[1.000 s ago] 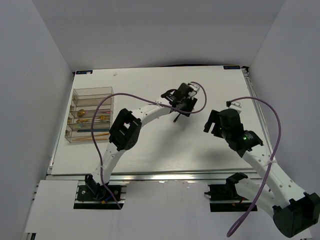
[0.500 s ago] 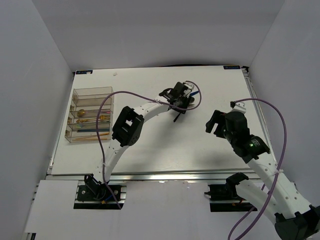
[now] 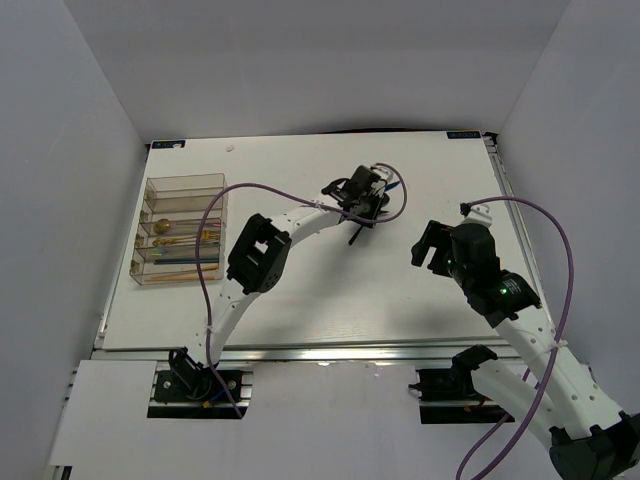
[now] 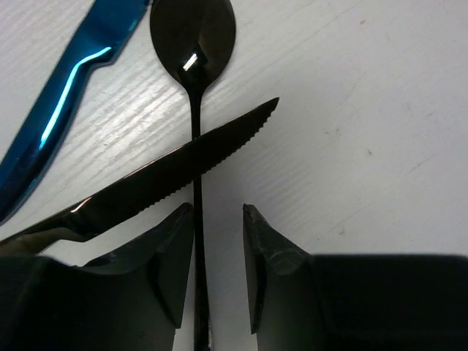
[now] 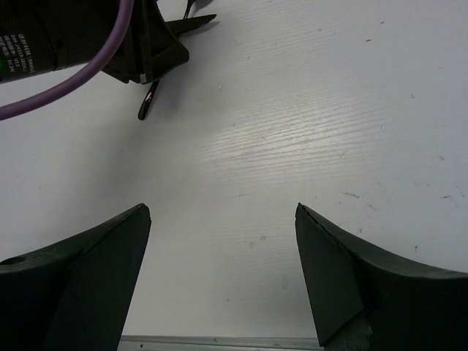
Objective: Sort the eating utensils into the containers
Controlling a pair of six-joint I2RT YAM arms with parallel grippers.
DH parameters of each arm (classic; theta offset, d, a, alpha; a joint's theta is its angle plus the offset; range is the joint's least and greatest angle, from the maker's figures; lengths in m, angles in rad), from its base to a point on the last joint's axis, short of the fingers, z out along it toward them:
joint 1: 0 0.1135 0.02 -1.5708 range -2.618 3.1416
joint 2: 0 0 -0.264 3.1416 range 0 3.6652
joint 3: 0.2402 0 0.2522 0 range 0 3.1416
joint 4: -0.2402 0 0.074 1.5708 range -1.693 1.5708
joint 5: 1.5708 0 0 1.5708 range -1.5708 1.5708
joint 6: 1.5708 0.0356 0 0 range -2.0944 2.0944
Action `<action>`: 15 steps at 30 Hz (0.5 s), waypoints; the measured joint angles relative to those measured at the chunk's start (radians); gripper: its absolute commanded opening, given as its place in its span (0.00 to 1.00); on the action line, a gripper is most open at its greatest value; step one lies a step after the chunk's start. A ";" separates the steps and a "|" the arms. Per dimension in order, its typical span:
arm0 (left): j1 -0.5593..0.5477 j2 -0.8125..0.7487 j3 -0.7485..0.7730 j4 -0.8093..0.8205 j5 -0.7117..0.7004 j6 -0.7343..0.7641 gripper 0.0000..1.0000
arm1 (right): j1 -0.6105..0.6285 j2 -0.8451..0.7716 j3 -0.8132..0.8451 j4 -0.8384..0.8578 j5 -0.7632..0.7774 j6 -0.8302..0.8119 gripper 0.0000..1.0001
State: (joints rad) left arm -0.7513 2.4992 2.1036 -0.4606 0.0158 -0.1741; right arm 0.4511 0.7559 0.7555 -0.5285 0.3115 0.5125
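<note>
Judging by how things lie, the step in hand is picking up the dark spoon (image 4: 193, 29). Its thin handle runs back between the left fingers (image 4: 252, 241), hard against the left-hand one rather than centred. They stand only narrowly apart, straddling the handle without clamping it. A small shift to centre the handle before closing would give a squarer pinch. Just ahead of the fingertips a dark knife (image 4: 168, 168) with a serrated edge crosses the handle. Which piece lies on top I cannot tell, so the lift should be slow and straight up, lest the knife be dragged along. A blue knife (image 4: 66, 102) lies further ahead and to the left, apart from both.

The left arm reaches far out over the tabletop (image 4: 351, 110), wrist pitched down with the fingertips low to the surface. The organiser (image 3: 186, 180) sits well off to their left. The right fingers (image 5: 128, 234) are spread wide over bare tabletop, holding nothing.
</note>
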 measured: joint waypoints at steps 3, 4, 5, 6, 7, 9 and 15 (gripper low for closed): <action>-0.016 0.001 0.000 -0.002 -0.015 -0.002 0.32 | 0.000 -0.004 0.000 0.000 0.000 -0.001 0.85; -0.021 0.002 0.000 -0.002 -0.024 -0.002 0.31 | 0.000 -0.007 0.000 0.000 0.000 -0.002 0.84; -0.027 0.002 0.000 -0.003 -0.033 -0.001 0.31 | 0.000 -0.010 0.000 0.000 0.000 -0.002 0.84; -0.032 0.002 -0.001 -0.003 -0.039 0.000 0.30 | 0.000 -0.013 0.000 0.000 0.000 -0.003 0.85; -0.038 0.002 -0.002 -0.002 -0.047 0.002 0.29 | 0.000 -0.017 0.000 0.000 0.000 -0.004 0.85; -0.048 0.002 -0.011 0.010 -0.063 0.001 0.21 | 0.000 -0.024 0.000 0.000 0.000 -0.005 0.85; -0.093 -0.018 -0.076 0.089 -0.131 0.000 0.10 | 0.000 -0.041 -0.001 0.000 -0.001 -0.005 0.85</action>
State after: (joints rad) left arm -0.8440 2.4813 2.0281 -0.3717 -0.1154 -0.1738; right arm 0.4507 0.7151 0.7547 -0.5285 0.3107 0.5076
